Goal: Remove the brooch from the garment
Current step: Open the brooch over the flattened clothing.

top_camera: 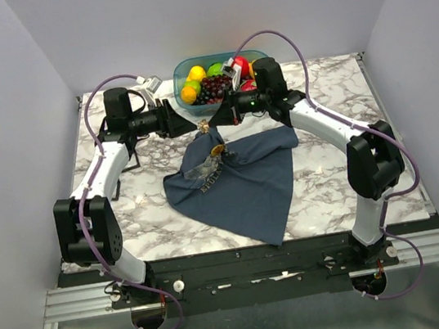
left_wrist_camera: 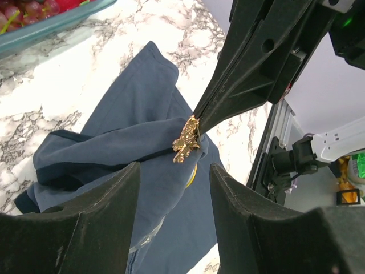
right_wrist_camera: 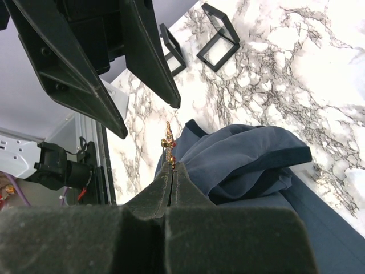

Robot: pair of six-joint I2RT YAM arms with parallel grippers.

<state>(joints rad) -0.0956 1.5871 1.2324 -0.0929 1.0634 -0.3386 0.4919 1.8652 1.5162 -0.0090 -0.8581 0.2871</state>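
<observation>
Gold brooch (left_wrist_camera: pixel 186 140) sits clamped in the right gripper (left_wrist_camera: pixel 197 119), pinned to the garment (left_wrist_camera: pixel 137 103); the left gripper (left_wrist_camera: pixel 174 168) stands apart, so pulling could tear cloth.

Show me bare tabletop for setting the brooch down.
Bare marble front-left, between garment and left arm; also the back-right corner, behind right arm. Crowded at back centre: left claw, right claw, brooch and fruit tub.

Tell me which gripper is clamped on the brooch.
The right gripper: its jaws are pinched shut on the brooch, with the garment hanging below. The left gripper faces it with jaws open, touching nothing.
</observation>
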